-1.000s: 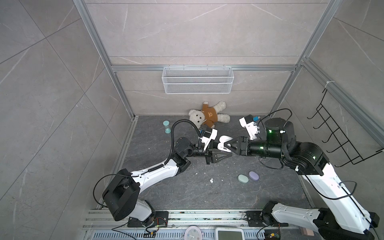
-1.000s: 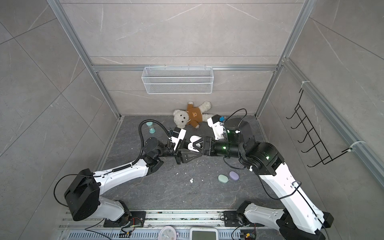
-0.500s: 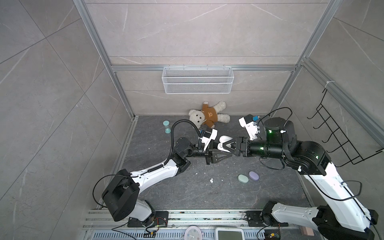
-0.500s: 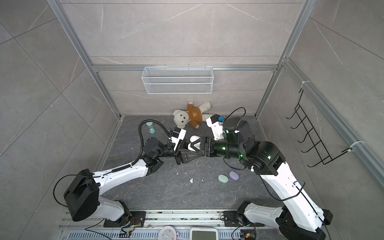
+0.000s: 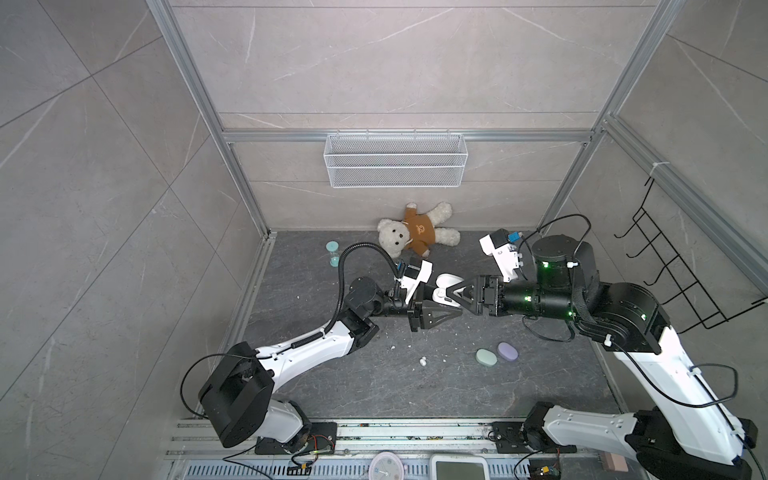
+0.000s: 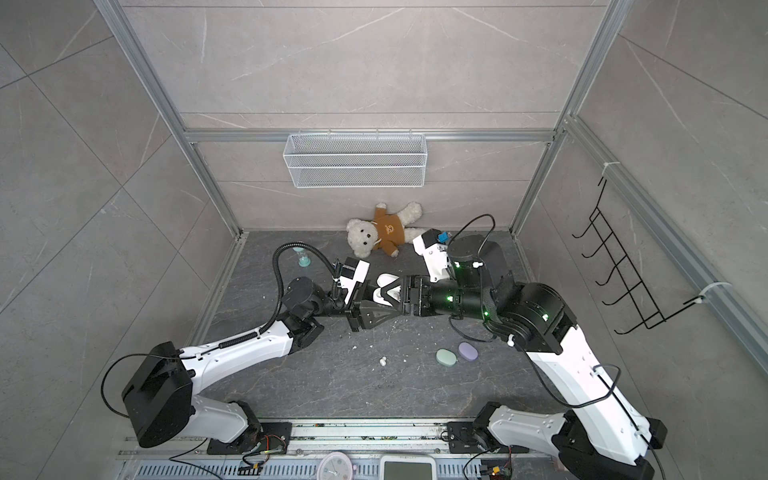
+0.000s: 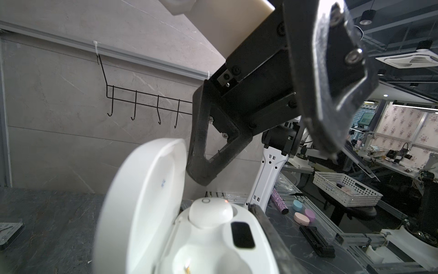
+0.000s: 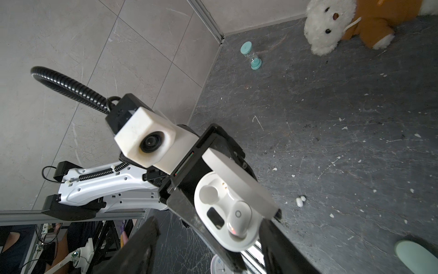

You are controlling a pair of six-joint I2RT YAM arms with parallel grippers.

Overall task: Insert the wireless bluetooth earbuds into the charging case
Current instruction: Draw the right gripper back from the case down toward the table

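Observation:
My left gripper [image 5: 445, 300] is shut on the white charging case [image 5: 443, 286], held above the floor with its lid [image 7: 142, 201] swung open. One white earbud [image 8: 238, 218] sits in a socket of the case [image 8: 237, 243], also seen in the left wrist view as the white earbud [image 7: 209, 213]. The socket beside it [image 8: 208, 193] is empty. My right gripper [image 8: 211, 249] is open, its fingers [image 8: 279, 246] standing to either side of the case and touching nothing. Another white earbud [image 5: 423, 361] lies on the dark floor in front of the grippers.
A mint oval case [image 5: 486, 357] and a lilac one [image 5: 508, 351] lie closed on the floor at the right front. A teddy bear [image 5: 417, 235] and a small teal hourglass [image 5: 333, 253] are at the back. White crumbs dot the floor. A wire basket [image 5: 395, 166] hangs on the back wall.
My right gripper's jaws have spread apart at the case. The left gripper and the case have stayed in place.

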